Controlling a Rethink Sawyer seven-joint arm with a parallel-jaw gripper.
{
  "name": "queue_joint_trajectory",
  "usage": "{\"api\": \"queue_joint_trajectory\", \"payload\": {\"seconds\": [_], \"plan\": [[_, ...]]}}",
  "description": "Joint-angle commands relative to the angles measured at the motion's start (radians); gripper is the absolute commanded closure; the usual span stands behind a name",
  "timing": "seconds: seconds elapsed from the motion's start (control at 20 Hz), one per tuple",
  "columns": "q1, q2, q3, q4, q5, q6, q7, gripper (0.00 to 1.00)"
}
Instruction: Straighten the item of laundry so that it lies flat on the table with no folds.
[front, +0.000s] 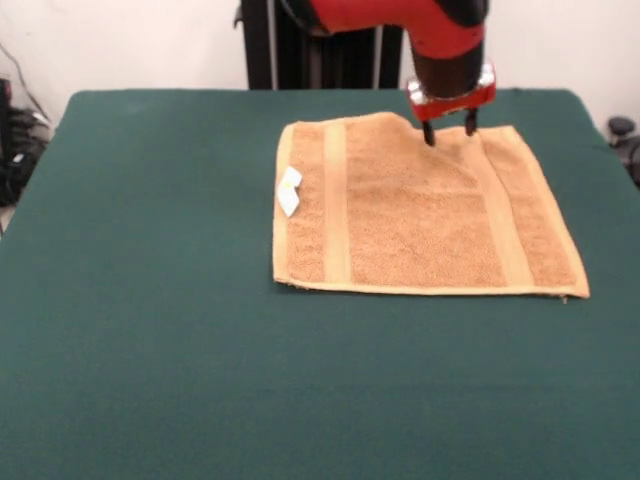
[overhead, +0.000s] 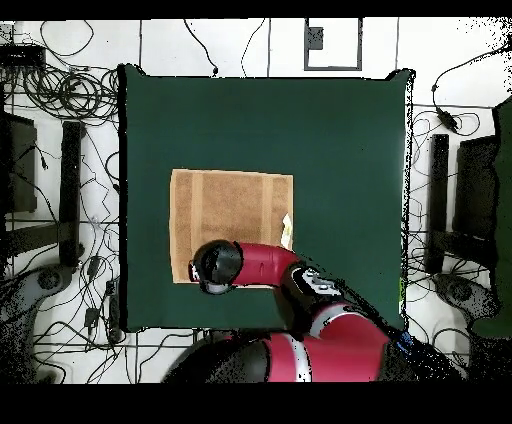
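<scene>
Nearest the camera is bare green bench (front: 150, 400); beyond it the towel (front: 420, 215) lies on the far half, toward the robot's side. My tool (front: 449, 128) hangs at the towel's far edge, tips down and parted, gripping nothing that I can see; whether they touch the cloth I cannot tell. The towel looks almost flat: roughly square, orange-tan terry, two flat woven bands running front to back, white tag (front: 289, 190) at one side edge. Only the far edge by my tool looks slightly rumpled. To finish well, I judge I should nip that edge lightly and draw it outward, low and slow, without dragging the whole towel.
</scene>
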Motion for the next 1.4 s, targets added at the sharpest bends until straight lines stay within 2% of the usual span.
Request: {"api": "queue_joint_trajectory", "payload": {"seconds": [0.05, 0.2, 0.3, 0.5, 0.95, 1.4], "plan": [[0.051, -0.043, -0.209, -0.250, -0.070, 0.038, 0.144, 0.00], [0.054, -0.045, -0.217, -0.238, -0.071, 0.021, 0.165, 0.00], [0.020, -0.039, -0.183, -0.208, -0.034, 0.017, 0.169, 0.00], [0.006, -0.027, -0.162, -0.184, -0.029, -0.034, 0.171, 0.00], [-0.025, -0.049, -0.111, -0.166, 0.016, 0.044, 0.160, 0.00], [-0.026, -0.085, -0.111, -0.158, 0.006, 0.072, 0.145, 0.00]]}}
